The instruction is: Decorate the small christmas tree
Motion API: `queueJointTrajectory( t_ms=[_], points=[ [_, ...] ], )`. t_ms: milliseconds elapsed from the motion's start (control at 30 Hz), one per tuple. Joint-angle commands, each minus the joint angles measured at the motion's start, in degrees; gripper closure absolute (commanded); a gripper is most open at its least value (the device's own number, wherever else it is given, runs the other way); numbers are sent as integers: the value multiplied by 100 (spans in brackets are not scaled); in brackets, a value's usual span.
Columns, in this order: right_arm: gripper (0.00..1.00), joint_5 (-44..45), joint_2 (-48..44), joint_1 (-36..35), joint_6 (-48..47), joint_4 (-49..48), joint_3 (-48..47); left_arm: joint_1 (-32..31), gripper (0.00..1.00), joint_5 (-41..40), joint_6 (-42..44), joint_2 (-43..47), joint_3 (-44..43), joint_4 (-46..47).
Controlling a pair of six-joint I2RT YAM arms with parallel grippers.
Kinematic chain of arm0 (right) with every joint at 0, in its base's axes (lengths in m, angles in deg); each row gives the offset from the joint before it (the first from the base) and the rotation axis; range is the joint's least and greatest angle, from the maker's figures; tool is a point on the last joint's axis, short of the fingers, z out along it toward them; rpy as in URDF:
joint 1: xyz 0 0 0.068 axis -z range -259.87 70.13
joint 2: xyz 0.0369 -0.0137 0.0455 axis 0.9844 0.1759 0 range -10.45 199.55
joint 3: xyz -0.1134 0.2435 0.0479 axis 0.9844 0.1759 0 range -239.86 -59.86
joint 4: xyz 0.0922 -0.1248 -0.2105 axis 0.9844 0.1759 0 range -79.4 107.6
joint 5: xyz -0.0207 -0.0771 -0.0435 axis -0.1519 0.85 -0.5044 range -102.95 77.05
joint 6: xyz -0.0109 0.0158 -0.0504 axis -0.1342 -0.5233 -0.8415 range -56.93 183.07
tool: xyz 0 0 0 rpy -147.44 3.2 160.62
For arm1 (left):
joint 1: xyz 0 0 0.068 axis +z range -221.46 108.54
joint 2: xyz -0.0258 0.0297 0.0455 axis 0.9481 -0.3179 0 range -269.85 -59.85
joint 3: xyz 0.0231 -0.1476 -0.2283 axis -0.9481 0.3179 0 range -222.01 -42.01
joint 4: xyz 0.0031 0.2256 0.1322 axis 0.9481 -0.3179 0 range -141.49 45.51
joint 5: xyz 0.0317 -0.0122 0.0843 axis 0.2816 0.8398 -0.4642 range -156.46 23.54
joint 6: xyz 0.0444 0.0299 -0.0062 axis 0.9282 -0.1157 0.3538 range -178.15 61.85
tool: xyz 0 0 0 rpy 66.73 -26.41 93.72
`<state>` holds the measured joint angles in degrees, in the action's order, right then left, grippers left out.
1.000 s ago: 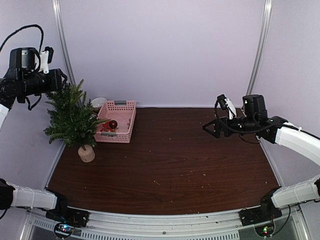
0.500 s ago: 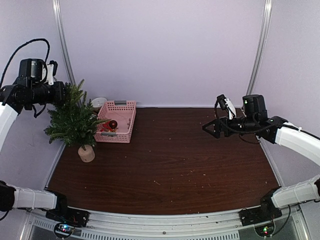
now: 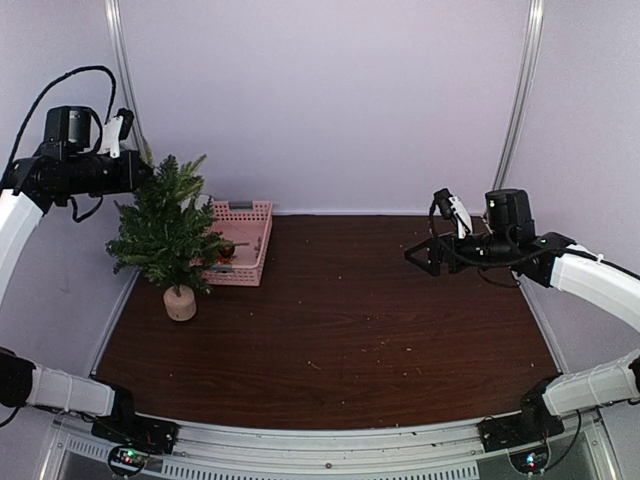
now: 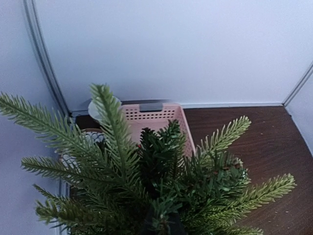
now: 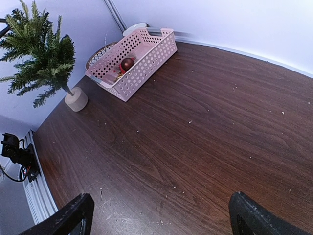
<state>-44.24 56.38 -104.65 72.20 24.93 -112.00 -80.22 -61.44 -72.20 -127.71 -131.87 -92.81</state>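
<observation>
The small christmas tree [image 3: 165, 230] stands on its pale wooden stump [image 3: 180, 303] at the table's left edge, in front of the pink basket [image 3: 238, 208]. My left gripper [image 3: 145, 172] is at the tree's top, shut on an upper branch. In the left wrist view the green branches [image 4: 161, 171] fill the lower half and hide most of the gripper [image 4: 164, 227]. A dark red ball [image 5: 128, 63] lies in the basket [image 5: 146, 54]. My right gripper [image 3: 415, 255] hovers open over the right half of the table, nothing between its fingers [image 5: 161, 210].
A white bowl [image 4: 98, 108] and a woven round dish [image 5: 98, 53] sit to the left of the basket, by the left wall. The left wall and a metal corner post [image 3: 125, 80] stand close to the tree. Small crumbs dot the dark wooden tabletop [image 3: 340, 320].
My left gripper came down to the tree's top and shut on it. The tree has shifted a little right, toward the basket. The right arm has not moved.
</observation>
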Motion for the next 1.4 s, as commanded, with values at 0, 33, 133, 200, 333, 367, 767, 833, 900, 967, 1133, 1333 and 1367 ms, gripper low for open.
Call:
queueJointTrajectory(
  t_ms=[0,33,133,200,333,367,767,833,900,967,1133,1333,1367],
  points=[
    [1,-123,-17,-36,45,-158,-120,-184,100,1201,-274,-165,-629,745],
    [0,-123,-28,-36,54,-158,-121,-301,100,1266,-316,-241,-730,809],
    [0,-120,-75,-36,63,-138,-146,-802,100,1317,-364,-532,-1085,948],
    [1,-121,-103,-36,69,-101,-178,-1214,100,1258,-341,-769,-1293,1031],
    [1,-86,-207,-36,87,59,-265,-1939,100,1371,-350,-1447,-1900,1165],
    [1,-56,-265,-36,100,84,-265,-2112,100,1416,-342,-1621,-2028,1237],
    [1,563,-1181,-36,370,-1,162,-3025,100,1817,-743,-3923,-3740,2774],
    [1,728,-1318,-36,345,45,197,-3124,100,1873,-774,-4337,-4156,2839],
    [1,870,-1452,-36,298,32,261,-3207,100,1839,-784,-4635,-4495,2857],
    [1,971,-1544,-36,286,24,318,-3280,100,1847,-784,-4804,-4607,2989],
    [0,1096,-1607,-36,250,25,367,-3383,100,1740,-761,-5025,-4567,3075],
    [0,1054,-1506,-36,299,-114,367,-3379,100,1570,-761,-5045,-4179,3310],
    [1,1037,-1486,-36,308,-121,363,-3381,100,1498,-739,-5057,-4172,3306]
  ],
)
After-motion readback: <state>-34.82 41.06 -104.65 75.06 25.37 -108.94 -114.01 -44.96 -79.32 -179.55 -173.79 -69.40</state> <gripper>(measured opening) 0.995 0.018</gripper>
